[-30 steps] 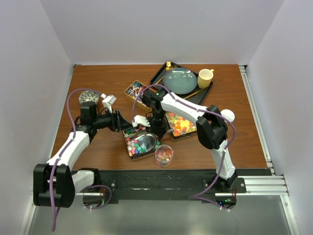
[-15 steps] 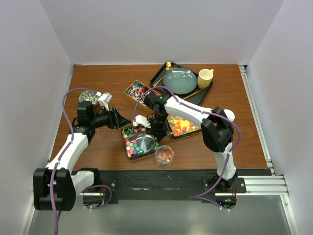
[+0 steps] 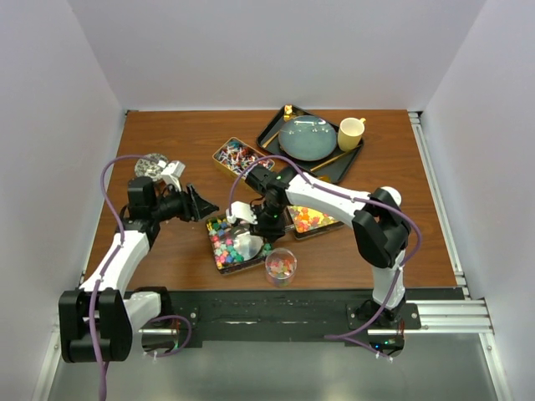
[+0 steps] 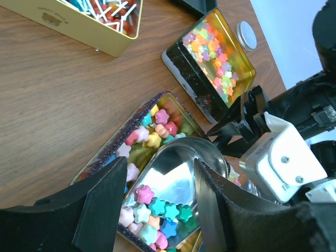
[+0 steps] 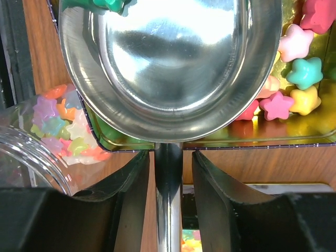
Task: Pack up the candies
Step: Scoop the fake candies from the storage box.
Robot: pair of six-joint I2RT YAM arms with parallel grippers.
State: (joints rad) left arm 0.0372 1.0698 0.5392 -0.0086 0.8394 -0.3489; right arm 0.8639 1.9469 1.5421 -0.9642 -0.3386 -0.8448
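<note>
Top external view: on a brown table (image 3: 167,142), the left end effector (image 3: 205,207) hangs open and empty beside a gold tin (image 4: 110,147). The right end effector (image 5: 168,156) stands slightly open around the handle of a steel scoop (image 5: 168,63), which lies in that tin on star-shaped candies (image 5: 302,73). More fill a nearby jar (image 3: 280,265).

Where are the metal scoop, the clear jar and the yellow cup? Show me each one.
metal scoop (image 5: 173,63), right wrist view, middle of its shiny bowl.
clear jar (image 3: 280,279), top external view, its near wall.
yellow cup (image 3: 350,138), top external view, its outer side.
</note>
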